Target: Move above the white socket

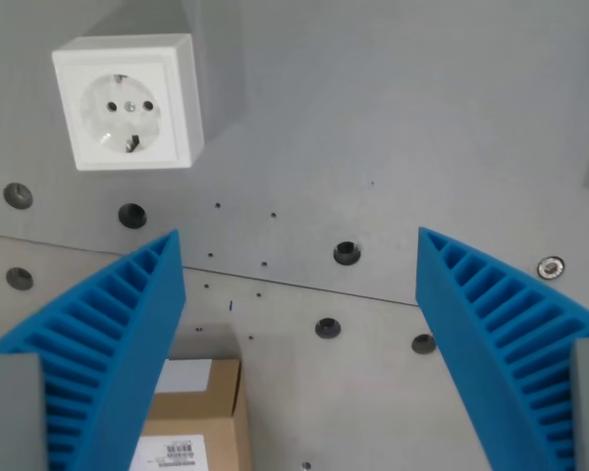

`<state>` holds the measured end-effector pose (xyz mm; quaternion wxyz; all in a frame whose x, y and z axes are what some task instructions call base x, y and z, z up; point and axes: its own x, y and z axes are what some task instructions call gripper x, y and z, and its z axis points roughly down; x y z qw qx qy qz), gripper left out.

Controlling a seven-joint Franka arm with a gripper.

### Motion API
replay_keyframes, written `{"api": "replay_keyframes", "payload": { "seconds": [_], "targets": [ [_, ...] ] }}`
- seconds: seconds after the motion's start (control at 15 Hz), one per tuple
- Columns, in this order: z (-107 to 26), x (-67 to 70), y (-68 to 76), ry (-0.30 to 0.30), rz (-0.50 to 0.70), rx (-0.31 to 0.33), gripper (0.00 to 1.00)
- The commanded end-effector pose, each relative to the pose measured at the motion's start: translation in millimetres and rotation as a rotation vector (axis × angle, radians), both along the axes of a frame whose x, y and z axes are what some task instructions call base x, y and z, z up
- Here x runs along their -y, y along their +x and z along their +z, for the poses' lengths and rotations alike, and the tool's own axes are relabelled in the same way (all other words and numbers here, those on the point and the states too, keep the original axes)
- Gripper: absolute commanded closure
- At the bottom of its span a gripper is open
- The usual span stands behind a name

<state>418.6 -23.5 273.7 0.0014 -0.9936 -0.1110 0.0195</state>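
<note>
While seen from the wrist camera: gripper [299, 243] spread wide, both ribbed blue fingers [118, 334] entering from the bottom corners with nothing held between them. White socket [128, 101] at far left, a square housing with round recessed face, two pin holes and a centre screw, resting on the grey plate [393, 118] and lying well clear of the open span, up and to the left of the left fingertip. Round holes [347, 252] scattered across the plate, with a seam line running left to right between the fingertips. Cardboard box [201, 407] with a barcode label [172, 453] at near left, partly hidden behind the left finger.
</note>
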Motion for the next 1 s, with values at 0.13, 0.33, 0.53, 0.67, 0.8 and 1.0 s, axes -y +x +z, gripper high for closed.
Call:
{"api": "replay_keyframes", "payload": {
  "seconds": [0.13, 0.33, 0.53, 0.67, 0.8, 1.0],
  "targets": [
    [-12.9, -11.5, -6.2, -0.002, -0.015, 0.103, 0.00],
    [-22.7, -19.4, -6.9, -0.002, -0.015, 0.111, 0.00],
    [-33.1, -27.9, -6.4, -0.004, -0.011, 0.104, 0.00],
    [-40.5, -33.9, -5.5, -0.005, -0.007, 0.096, 0.00],
    [-48.0, -39.9, -4.4, -0.006, -0.008, 0.093, 0.00],
    [-59.6, -49.0, -3.5, -0.008, -0.005, 0.093, 0.00]
  ]
}}
